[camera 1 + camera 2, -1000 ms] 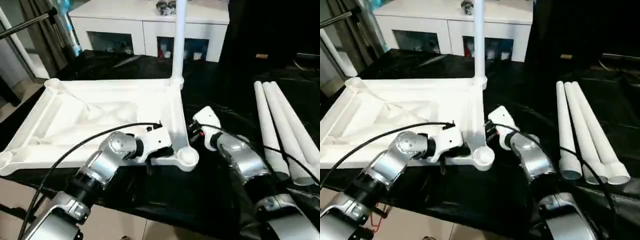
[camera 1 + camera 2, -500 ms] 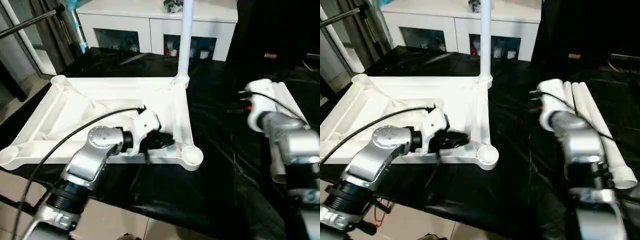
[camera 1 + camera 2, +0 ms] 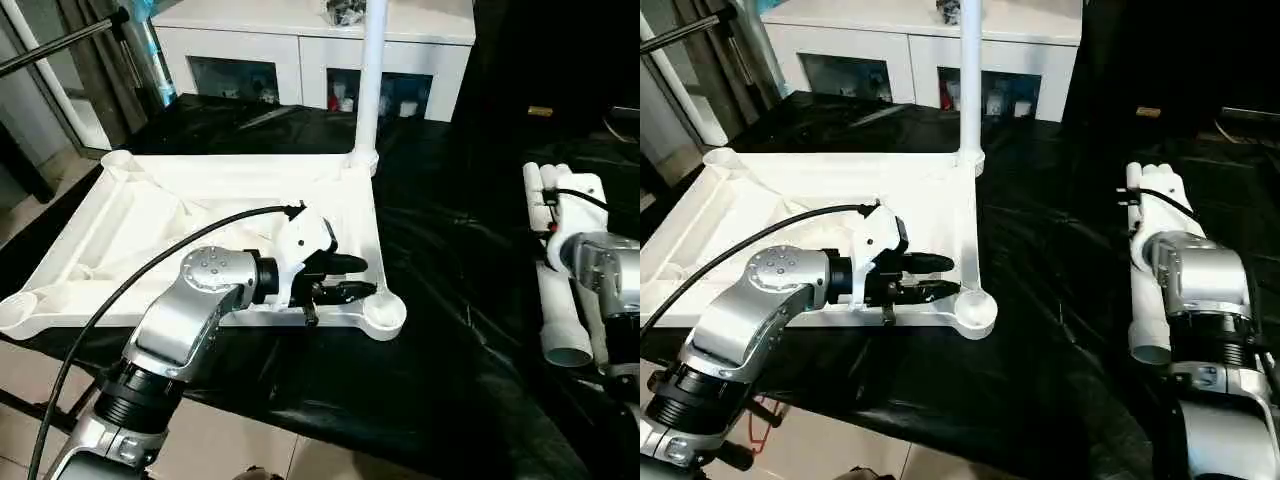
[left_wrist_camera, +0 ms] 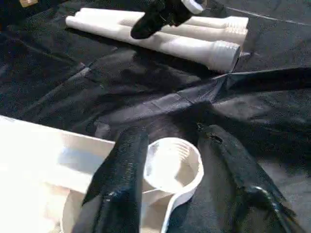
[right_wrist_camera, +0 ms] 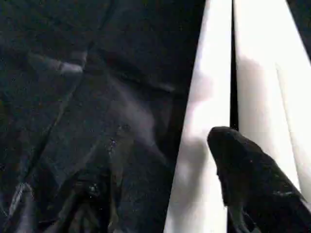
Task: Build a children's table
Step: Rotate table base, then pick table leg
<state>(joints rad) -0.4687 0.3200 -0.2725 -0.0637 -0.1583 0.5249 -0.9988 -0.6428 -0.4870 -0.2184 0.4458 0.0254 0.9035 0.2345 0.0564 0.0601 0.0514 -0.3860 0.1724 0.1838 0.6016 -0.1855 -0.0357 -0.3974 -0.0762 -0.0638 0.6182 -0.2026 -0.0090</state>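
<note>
While left tool (image 3: 350,277) gapes empty beside corner socket (image 3: 384,313), right tool (image 5: 160,194) open over loose legs (image 3: 553,300)

Black-draped table (image 3: 450,300) bears the upturned tabletop (image 3: 150,215) and loose legs (image 3: 552,290) (lying side by side).

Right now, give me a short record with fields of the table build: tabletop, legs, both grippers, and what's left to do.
tabletop: white tabletop lies underside up on the black-covered bench
fitted leg: one upright leg stands in the far corner socket
loose legs: loose legs lie side by side on the robot's right
left gripper: left gripper open, fingers either side of the near corner socket, holding nothing
right gripper: right gripper open over the loose legs, not gripping
remaining: empty sockets need legs
</note>
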